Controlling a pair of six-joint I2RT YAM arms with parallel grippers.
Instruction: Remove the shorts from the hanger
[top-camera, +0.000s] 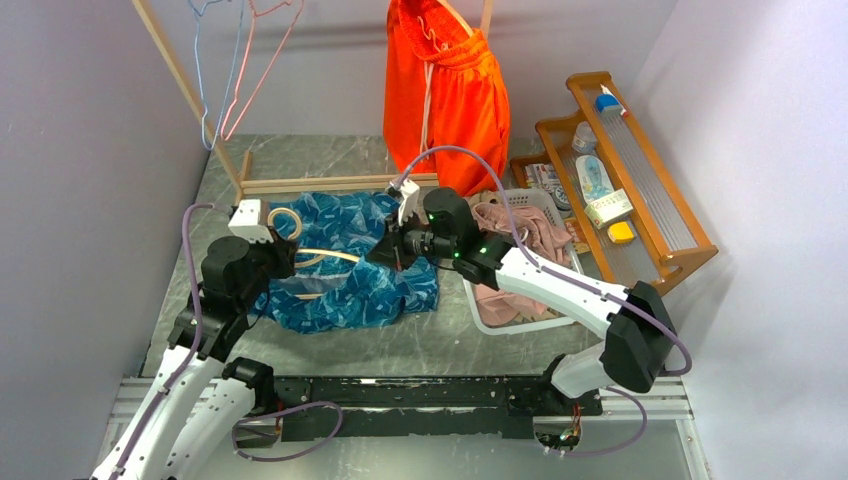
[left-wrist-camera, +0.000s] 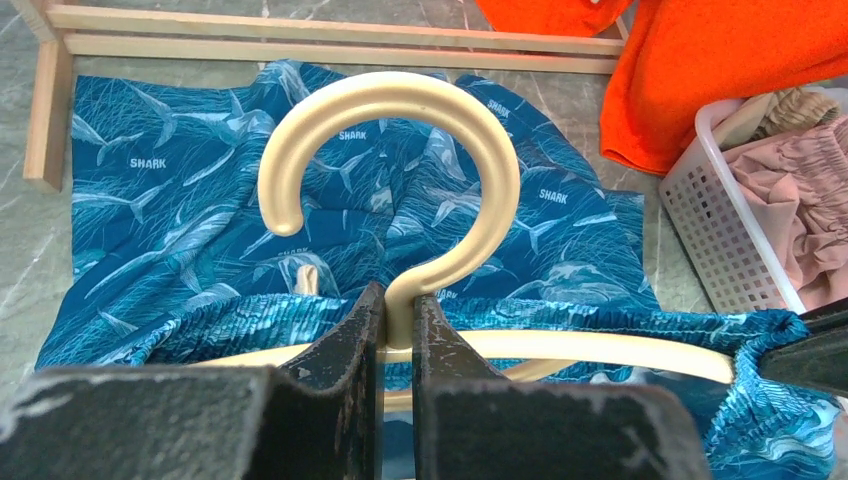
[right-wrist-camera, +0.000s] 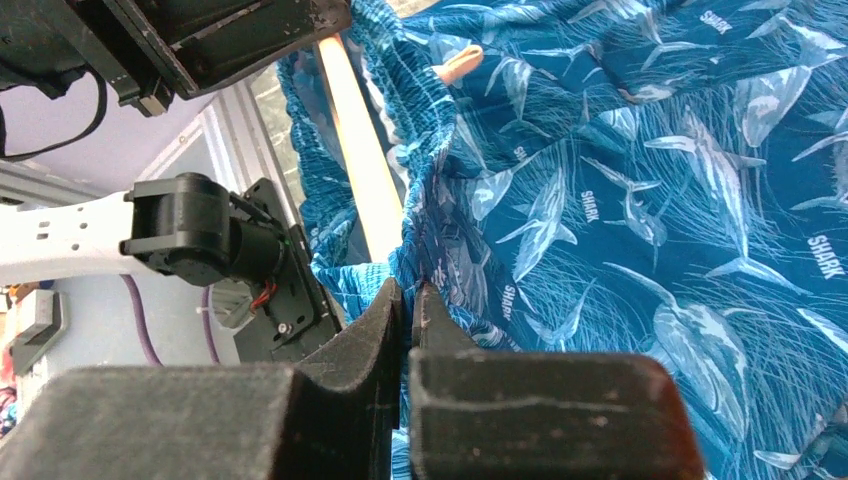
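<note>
White-cased arms rise from the near edge of the grey marbled table (top-camera: 430, 345) and lean in over the work. The left gripper (left-wrist-camera: 398, 312) has its dark fingers pressed together on the neck of a cream plastic hanger (left-wrist-camera: 400, 95), right where the big hook meets the crossbar; the hook curls up and away from the jaws. The right gripper (right-wrist-camera: 410, 300) comes in from the other side, its jaws pinched shut on the gathered waistband of the blue shorts (top-camera: 340, 290), close beside the hanger's bar.

Those blue shorts, printed with pale sharks and the word SHARK, lie spread on the table between the two arms. Their elastic waist is threaded over the hanger bar, so the bar runs inside the bunched cloth.

Just to the right of them sits a white perforated basket (left-wrist-camera: 715, 225) holding the dusty pink shorts (left-wrist-camera: 800, 190), with a tan pair (left-wrist-camera: 795, 105) tucked at its far end.

Beyond the blue pair, the base rails of a pale wooden rack (top-camera: 320, 184) cross the table. The bright orange shorts (top-camera: 445, 90) hang from it at the back, white cord dangling down the front. Thin pink and blue wire hangers (top-camera: 235, 90) dangle at the rack's left end. Against the right wall leans a brown wooden shelf (top-camera: 650, 190) with small packets on it.
</note>
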